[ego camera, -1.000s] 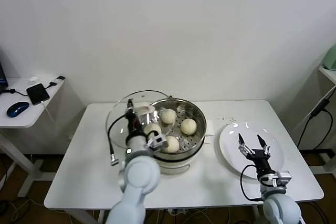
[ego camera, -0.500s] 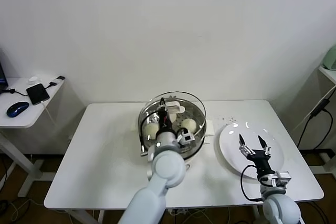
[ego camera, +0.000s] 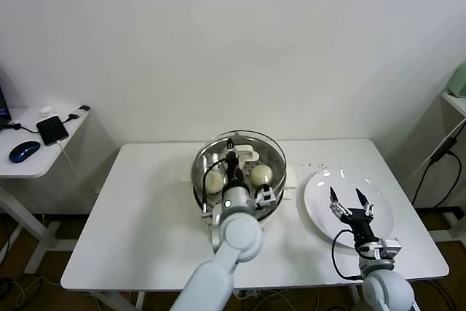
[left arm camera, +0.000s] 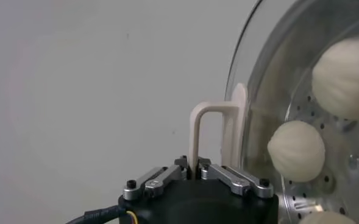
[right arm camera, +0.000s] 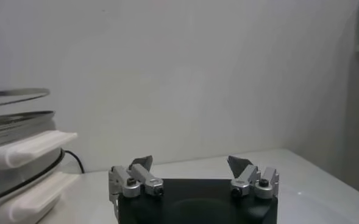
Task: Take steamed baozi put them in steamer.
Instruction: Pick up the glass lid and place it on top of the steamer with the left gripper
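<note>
The steamer (ego camera: pixel 202 183) stands mid-table, a shiny steel pot on a white base. Baozi (ego camera: pixel 214 181) (ego camera: pixel 262 174) lie on its perforated tray, seen through the glass lid (ego camera: pixel 251 142) that covers its mouth. My left gripper (ego camera: pixel 231 158) is shut on the lid's white handle (left arm camera: pixel 199 131). In the left wrist view my left gripper (left arm camera: pixel 194 168) pinches that handle, with three baozi (left arm camera: pixel 296 150) behind the glass. My right gripper (ego camera: pixel 348 199) is open and empty above the white plate (ego camera: pixel 320 213). It also shows in the right wrist view (right arm camera: pixel 191 163).
The plate holds nothing. In the right wrist view the steamer's white side handle (right arm camera: pixel 27 149) shows with the lid's rim (right arm camera: pixel 14 94) a little above it. A side table (ego camera: pixel 29 162) with a phone and mouse stands far left. The wall is close behind.
My left gripper has carried the glass lid rightward from beside the steamer to over its mouth. The right arm has not moved.
</note>
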Tool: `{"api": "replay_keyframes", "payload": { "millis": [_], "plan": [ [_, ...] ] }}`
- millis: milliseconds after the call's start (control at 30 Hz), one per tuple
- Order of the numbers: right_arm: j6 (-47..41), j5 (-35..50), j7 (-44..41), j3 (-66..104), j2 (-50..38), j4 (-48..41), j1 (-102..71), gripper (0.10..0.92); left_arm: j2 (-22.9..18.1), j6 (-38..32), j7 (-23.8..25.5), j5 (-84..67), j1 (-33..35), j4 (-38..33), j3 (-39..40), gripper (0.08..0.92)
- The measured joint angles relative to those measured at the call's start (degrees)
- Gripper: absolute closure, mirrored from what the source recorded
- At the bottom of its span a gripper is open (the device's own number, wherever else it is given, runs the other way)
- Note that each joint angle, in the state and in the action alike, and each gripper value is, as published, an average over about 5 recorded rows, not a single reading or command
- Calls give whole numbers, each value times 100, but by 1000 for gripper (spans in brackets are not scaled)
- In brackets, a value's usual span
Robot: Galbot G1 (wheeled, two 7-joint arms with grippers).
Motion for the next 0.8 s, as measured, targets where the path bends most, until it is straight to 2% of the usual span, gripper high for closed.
{"api": "replay_keyframes", "payload": {
  "millis": [800],
  "plan": [
    [39, -26, 0, -11, 15, -32, 5, 203, 0, -2, 2, 257, 85, 187, 30, 834]
  ]
}}
